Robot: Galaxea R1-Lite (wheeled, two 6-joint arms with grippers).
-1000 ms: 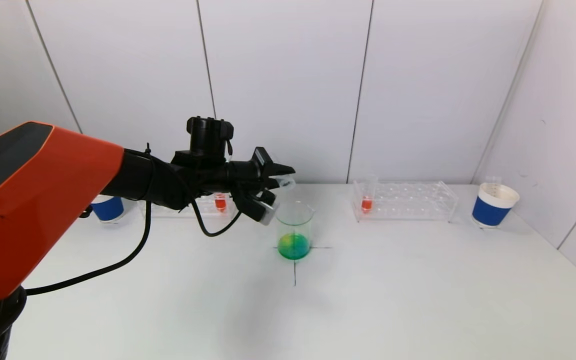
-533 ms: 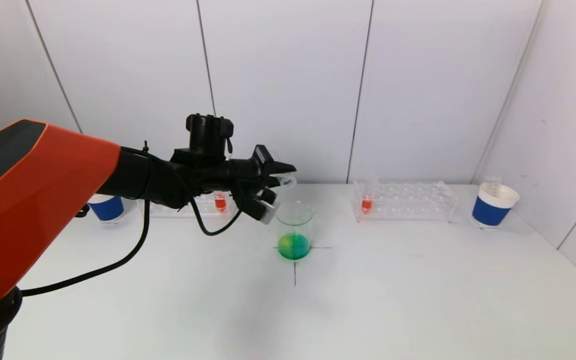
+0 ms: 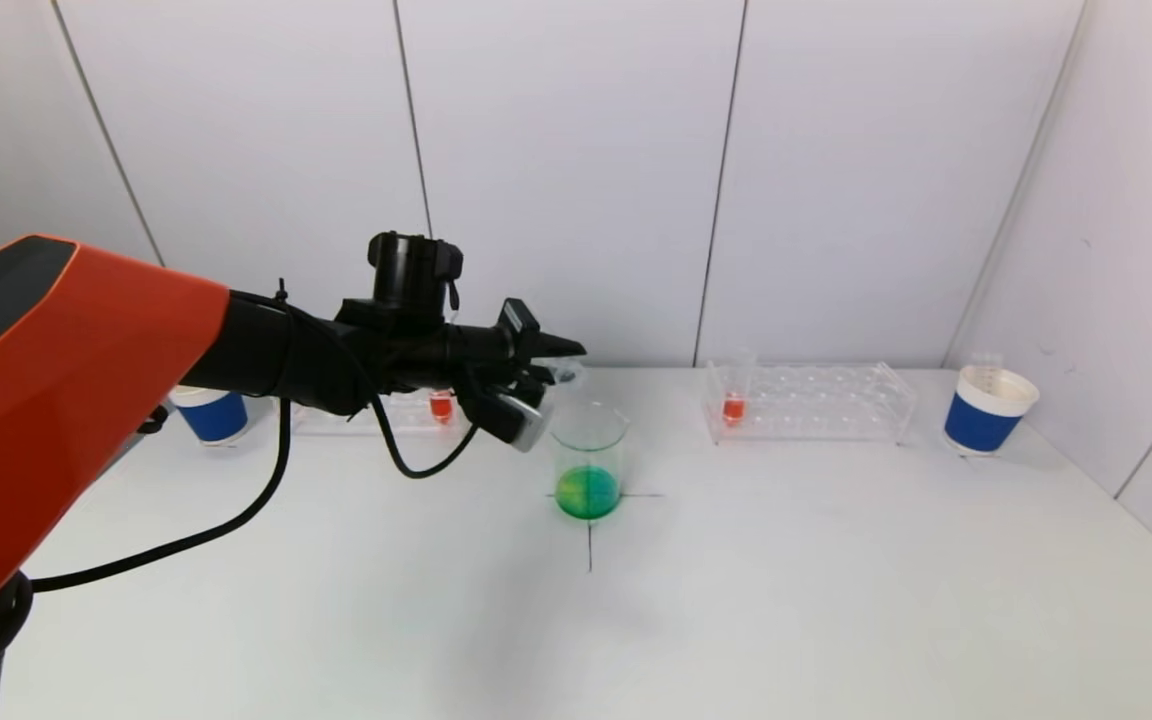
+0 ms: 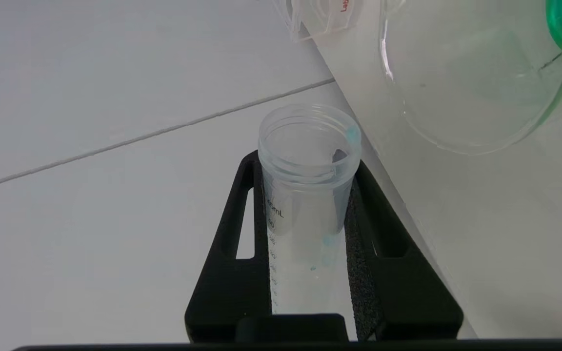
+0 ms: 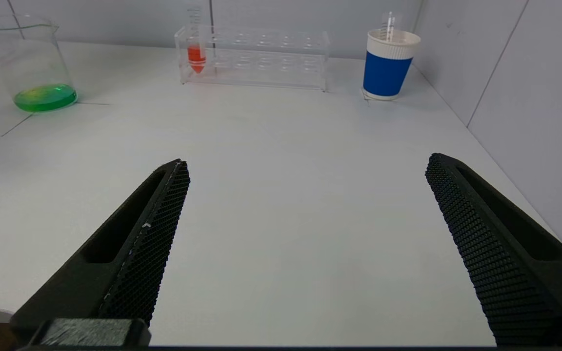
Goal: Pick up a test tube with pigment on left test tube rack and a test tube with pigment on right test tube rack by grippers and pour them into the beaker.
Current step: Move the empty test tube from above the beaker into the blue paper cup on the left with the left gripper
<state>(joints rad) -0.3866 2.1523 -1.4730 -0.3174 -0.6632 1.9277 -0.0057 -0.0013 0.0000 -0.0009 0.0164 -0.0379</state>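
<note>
The beaker is clear glass with green liquid at its bottom. Each clear plastic rack holds orange-red pigment: the left rack and the right rack. Two paper cups, one near the far left corner and one near the far right corner, are blue with white rims. The left gripper is black on an orange arm. The tabletop is white with a thin black cross.

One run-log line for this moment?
left gripper: shut on emptied test tube, beside beaker | right gripper: open, idle
</note>
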